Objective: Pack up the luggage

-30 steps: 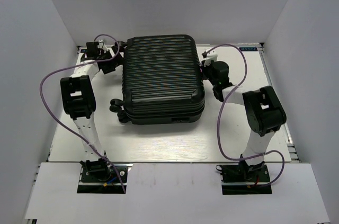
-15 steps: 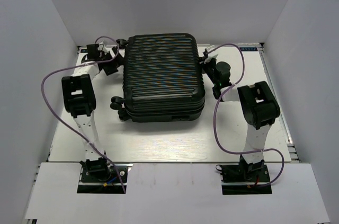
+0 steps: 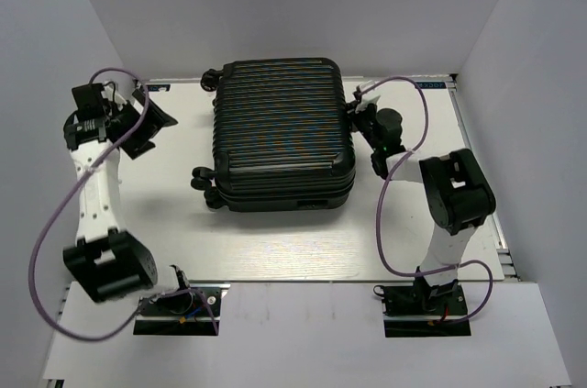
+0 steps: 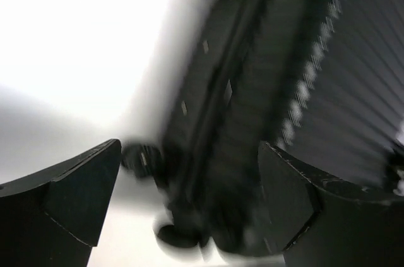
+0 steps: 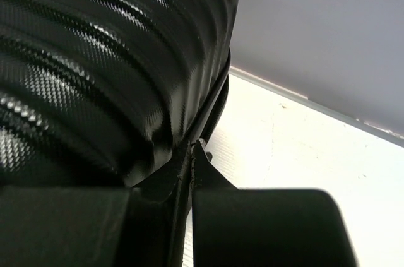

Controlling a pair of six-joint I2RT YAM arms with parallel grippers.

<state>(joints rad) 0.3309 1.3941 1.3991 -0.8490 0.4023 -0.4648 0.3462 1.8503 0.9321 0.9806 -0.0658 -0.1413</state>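
Top external, left pincer (image 3: pixel 151 124) wide open, empty; right pincer (image 3: pixel 360 116) shut, tips at luggage (image 3: pixel 280 131)

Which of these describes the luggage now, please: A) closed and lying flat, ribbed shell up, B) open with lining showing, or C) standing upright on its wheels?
A: the top view shows the luggage lying flat on the table with its halves together and ribbed shell facing up.
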